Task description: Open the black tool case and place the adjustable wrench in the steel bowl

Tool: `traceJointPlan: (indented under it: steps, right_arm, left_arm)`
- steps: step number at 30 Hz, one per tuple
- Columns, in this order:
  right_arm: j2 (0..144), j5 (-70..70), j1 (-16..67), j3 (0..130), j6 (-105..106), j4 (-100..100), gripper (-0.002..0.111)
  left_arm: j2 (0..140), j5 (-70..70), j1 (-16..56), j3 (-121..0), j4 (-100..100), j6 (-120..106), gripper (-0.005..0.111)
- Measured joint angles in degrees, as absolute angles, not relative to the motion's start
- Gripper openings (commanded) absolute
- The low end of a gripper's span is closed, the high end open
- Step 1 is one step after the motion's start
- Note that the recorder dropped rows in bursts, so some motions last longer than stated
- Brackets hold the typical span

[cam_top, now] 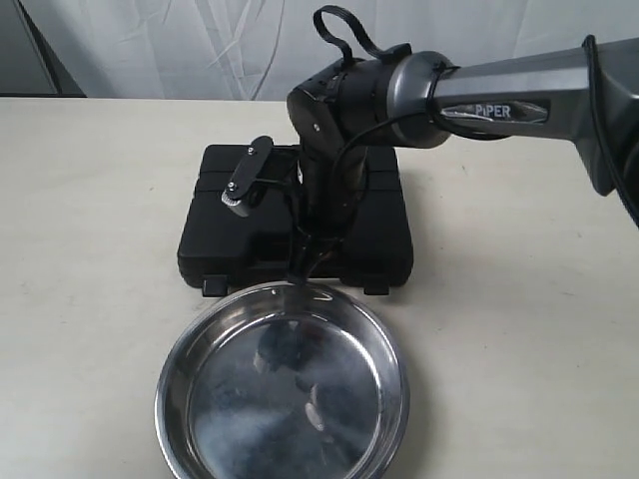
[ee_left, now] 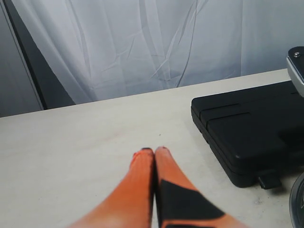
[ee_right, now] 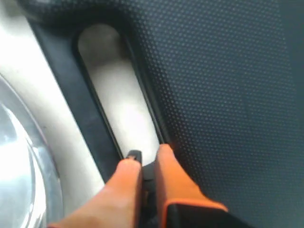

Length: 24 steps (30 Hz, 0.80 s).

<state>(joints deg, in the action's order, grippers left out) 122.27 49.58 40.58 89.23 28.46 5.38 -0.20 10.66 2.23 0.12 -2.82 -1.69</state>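
In the exterior view, the black tool case (cam_top: 384, 235) is lying shut in the middle of the table (cam_top: 90, 220). The steel bowl (cam_top: 396, 384) is sitting just in front of it, by the near edge of the table, and is holding nothing. The right arm (cam_top: 519, 85) is reaching in from the right edge of the table. The right claw (cam_top: 303, 267) is pointing down at the front side of the case, between the two latches (cam_top: 213, 286). The adjustable wrench is not showing anywhere; I am guessing it is lying inside the shut case. So the job is only starting: the opening step is in hand. The only word I can read is "PiPER" (cam_top: 494, 111) on the arm.

In the left wrist view, the left claw (ee_left: 154, 151) is hanging over bare table, well apart from the case (ee_left: 247, 128). Its orange fingers are pressing together and holding nothing. No writing is showing here.

In the right wrist view, the right claw (ee_right: 148, 154) is poking its tips into the hole of the handle (ee_right: 76, 104), right at the edge of the bumpy lid (ee_right: 228, 95). Its fingers are slightly apart and still closing, and I am seeing nothing between them. The bowl (ee_right: 19, 156) is shining just beside the handle.

Next, I am thinking the latches need popping first. Then the lid needs lifting from this front side, without pushing the case into the bowl.
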Motion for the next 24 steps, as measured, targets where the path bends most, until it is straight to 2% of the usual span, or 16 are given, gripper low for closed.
traceJointPlan:
  steps: [2, 7, 8, 24]
  right_arm:
    - [122.43, 50.01, 40.31, 89.23, 30.8, 4.64, 0.008]
    - [122.56, 49.58, 40.2, 89.23, 35.61, 1.35, 0.037]
    - [122.56, 49.58, 40.2, 89.23, 36.24, 1.35, 0.04]
    - [122.45, 51.83, 40.2, 89.23, 36.71, 0.67, 0.04]
  left_arm:
    - [-0.2, 10.66, 2.23, 0.12, -2.82, -1.69, 0.0]
    - [-0.2, 10.66, 2.23, 0.12, -2.82, -1.69, 0.0]
    - [-0.2, 10.66, 2.23, 0.12, -2.82, -1.69, 0.0]
    - [-0.2, 10.66, 2.23, 0.12, -2.82, -1.69, 0.0]
